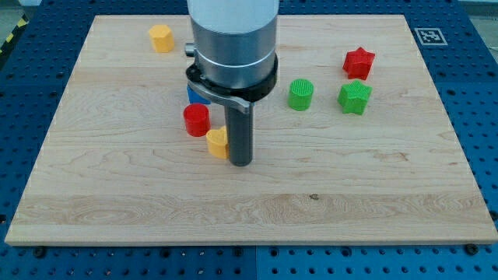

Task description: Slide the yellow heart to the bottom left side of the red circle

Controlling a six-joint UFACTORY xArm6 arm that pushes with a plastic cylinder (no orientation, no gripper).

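Observation:
The yellow heart (217, 142) lies near the board's middle, just below and to the right of the red circle (196, 120); the two look close to touching. My tip (240, 162) stands right beside the yellow heart, on its right side and slightly lower, seemingly in contact with it. The arm's grey body hangs over the board above them.
A blue block (194, 96) shows partly behind the arm, above the red circle. A yellow hexagon-like block (161, 37) sits at the view's top left. A green circle (301, 94), a green star (355, 97) and a red star (359, 62) lie at the right.

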